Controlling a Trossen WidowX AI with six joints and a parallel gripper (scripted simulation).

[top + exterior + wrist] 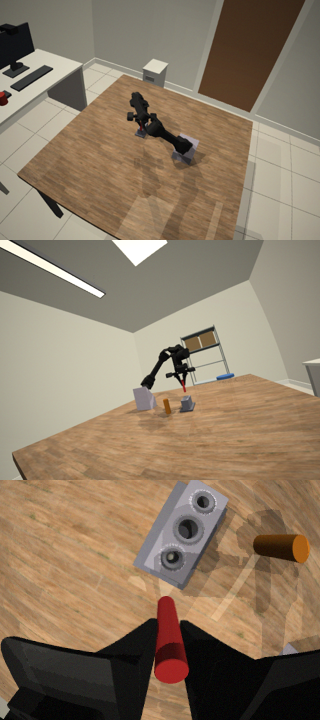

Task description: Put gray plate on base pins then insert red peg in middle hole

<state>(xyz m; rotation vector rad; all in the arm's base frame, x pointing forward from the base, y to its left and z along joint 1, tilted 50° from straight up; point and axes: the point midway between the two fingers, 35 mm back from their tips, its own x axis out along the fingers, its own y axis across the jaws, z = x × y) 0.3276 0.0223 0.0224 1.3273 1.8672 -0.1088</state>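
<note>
My gripper [140, 124] [182, 382] [168, 626] is shut on the red peg [141, 127] [184, 388] [171, 670], which points down. In the exterior view, the peg's lower end is above the gray plate [186, 403] [167, 540], with a gap between. The plate is a thick block that looks flat on the darker base [186, 409] [170, 507]. The wrist view shows its three holes ahead of the peg; the middle one is dark inside and the nearest shows a pale pin tip. The top view partly hides the plate behind the gripper.
An upright orange cylinder [166, 406] [275, 546] stands on the wooden table [103, 155] [206, 441] beside the base. A lavender block [190, 140] [144, 400] sits under the arm's foot. The arm hides the orange cylinder in the top view.
</note>
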